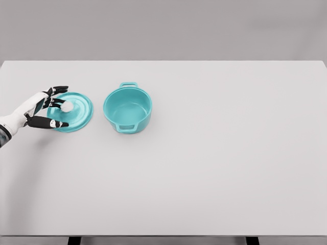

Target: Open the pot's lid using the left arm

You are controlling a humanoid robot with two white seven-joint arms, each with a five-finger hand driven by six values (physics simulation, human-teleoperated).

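The teal pot point(127, 109) stands uncovered on the white table point(214, 153), left of the middle, its inside empty. Its teal lid point(76, 115) with a white knob point(67, 107) lies flat on the table just left of the pot, a small gap between them. My left hand point(61, 106) reaches in from the left edge and hovers over the lid's left half. Its fingers point(59, 90) are spread above and beside the knob, and the thumb point(57, 124) stretches along the lid's near rim. Nothing is gripped. The right arm does not show.
The white table runs wide to the right and toward me. Its far edge meets a plain grey wall, and its front edge lies near the bottom of the view.
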